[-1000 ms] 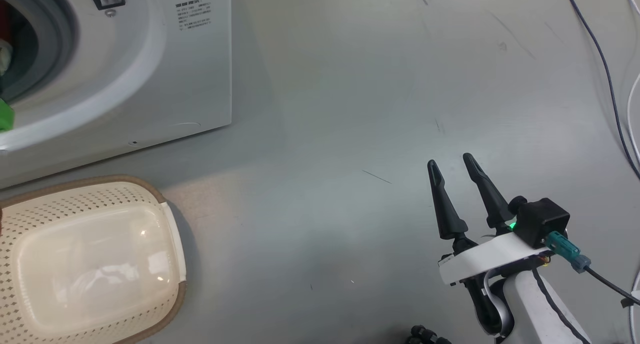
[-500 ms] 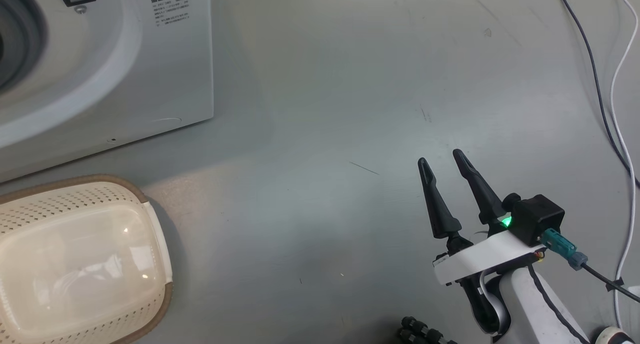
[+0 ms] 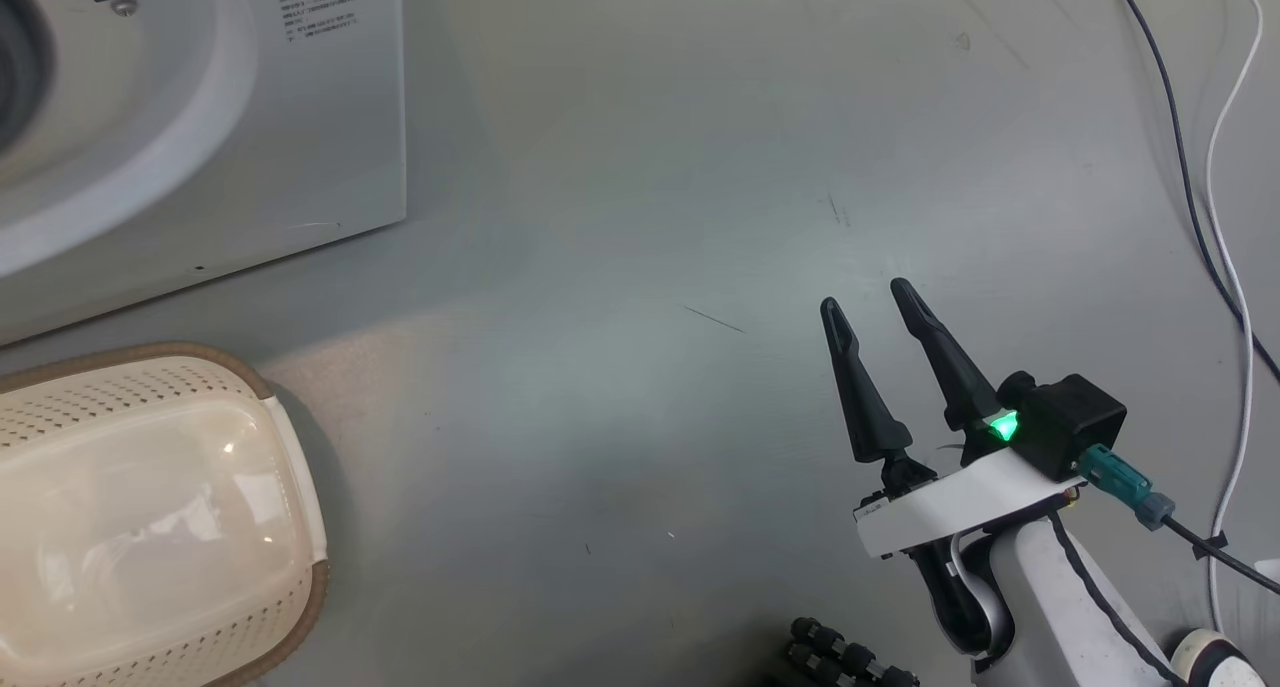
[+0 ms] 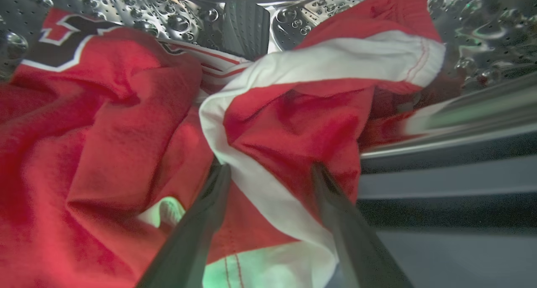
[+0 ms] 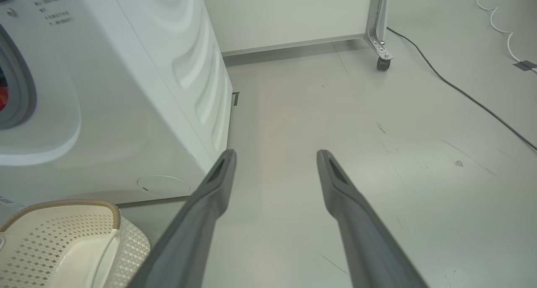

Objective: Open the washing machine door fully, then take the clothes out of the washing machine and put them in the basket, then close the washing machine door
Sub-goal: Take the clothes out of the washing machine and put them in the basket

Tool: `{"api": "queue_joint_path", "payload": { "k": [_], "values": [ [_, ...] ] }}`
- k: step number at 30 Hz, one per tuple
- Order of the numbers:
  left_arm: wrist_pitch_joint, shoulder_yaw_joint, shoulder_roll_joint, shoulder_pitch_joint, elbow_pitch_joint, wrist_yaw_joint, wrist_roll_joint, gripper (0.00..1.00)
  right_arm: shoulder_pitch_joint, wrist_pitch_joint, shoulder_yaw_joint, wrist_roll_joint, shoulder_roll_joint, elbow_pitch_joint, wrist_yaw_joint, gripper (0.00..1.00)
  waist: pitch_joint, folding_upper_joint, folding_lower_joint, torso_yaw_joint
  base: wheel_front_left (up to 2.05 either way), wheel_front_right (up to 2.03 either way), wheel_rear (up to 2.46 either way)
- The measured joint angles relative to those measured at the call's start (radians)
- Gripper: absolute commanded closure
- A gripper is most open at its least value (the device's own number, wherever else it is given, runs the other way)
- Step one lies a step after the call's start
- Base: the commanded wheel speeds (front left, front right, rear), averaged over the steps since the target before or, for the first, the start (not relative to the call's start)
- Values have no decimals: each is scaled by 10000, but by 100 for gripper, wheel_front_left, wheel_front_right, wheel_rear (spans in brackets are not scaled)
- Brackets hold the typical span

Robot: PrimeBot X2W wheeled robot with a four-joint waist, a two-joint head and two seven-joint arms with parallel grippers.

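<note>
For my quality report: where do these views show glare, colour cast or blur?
Head view: glare spots inside the basket. Left wrist view: green cast on the clothes beside the left gripper; smeared drum edge of the washing machine. Right wrist view: sharp, evenly lit.

Red clothes [image 4: 105, 124] with white bands against the silvery dimpled drum [image 4: 176, 15]; a cream basket [image 3: 100, 407] dotted with holes, brown-rimmed; white washing machine [image 3: 330, 117].
</note>
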Motion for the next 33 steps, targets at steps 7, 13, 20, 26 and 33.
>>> {"api": "queue_joint_path", "payload": {
  "k": [7,13,20,26,33],
  "values": [
    [88,90,-54,-474,305,77,-15,0,-177,0,113,163,4,-69,-79,0,194,0,0,-76,0,0,0],
    [86,130,-69,-698,608,77,-59,100,-182,0,148,240,2,-96,-107,0,238,0,0,-98,0,0,0],
    [-117,27,-249,-804,851,-132,-146,100,-244,0,115,240,4,-100,-240,0,213,0,0,-45,0,0,0],
    [-487,-77,-477,-804,1101,-453,-184,100,-352,0,63,236,2,-94,-268,0,46,0,0,104,0,0,0],
    [-1383,-132,-840,-761,1216,-951,-190,100,-353,0,-48,207,0,-15,-276,0,-288,0,0,302,0,0,0]
  ]
}}
